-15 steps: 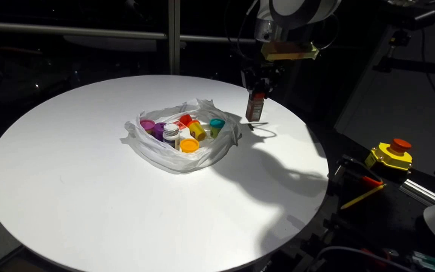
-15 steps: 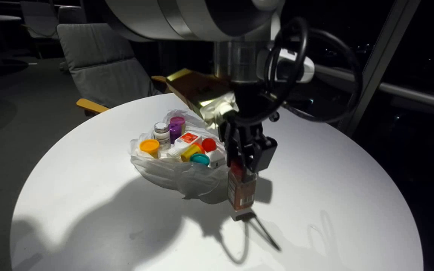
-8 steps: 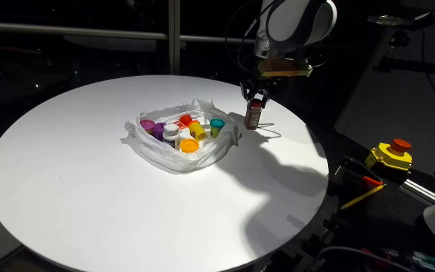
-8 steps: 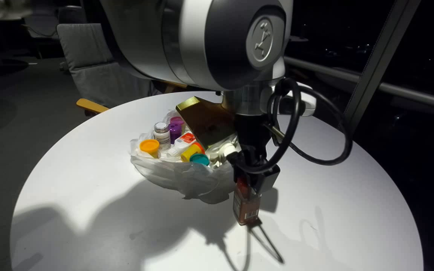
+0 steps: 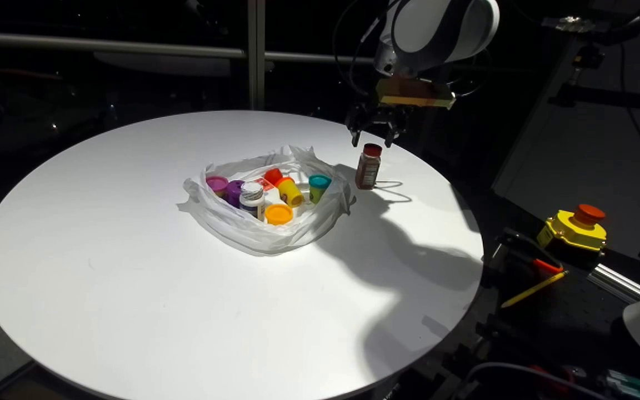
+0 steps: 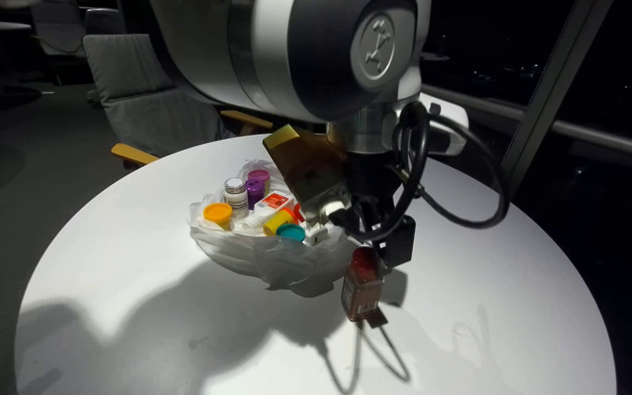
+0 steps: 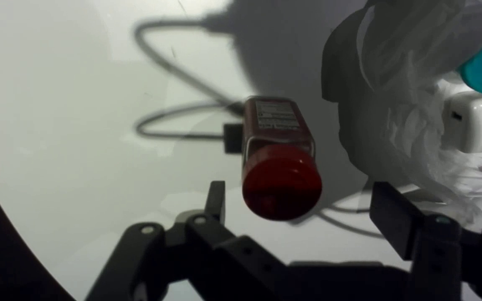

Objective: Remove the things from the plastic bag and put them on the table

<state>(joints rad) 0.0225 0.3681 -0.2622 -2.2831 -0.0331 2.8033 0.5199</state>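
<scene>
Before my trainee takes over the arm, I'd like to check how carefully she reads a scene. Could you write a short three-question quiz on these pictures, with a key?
1. What colour is the cap of the square-sided bottle standing on the round white table?
a) white
b) red
c) teal

2. True or false: the fingers stand open, clear of that cap.

3. Fill in the blank: the yellow tub lies tilted inside the ____.

Key
1. b
2. True
3. plastic bag
</scene>
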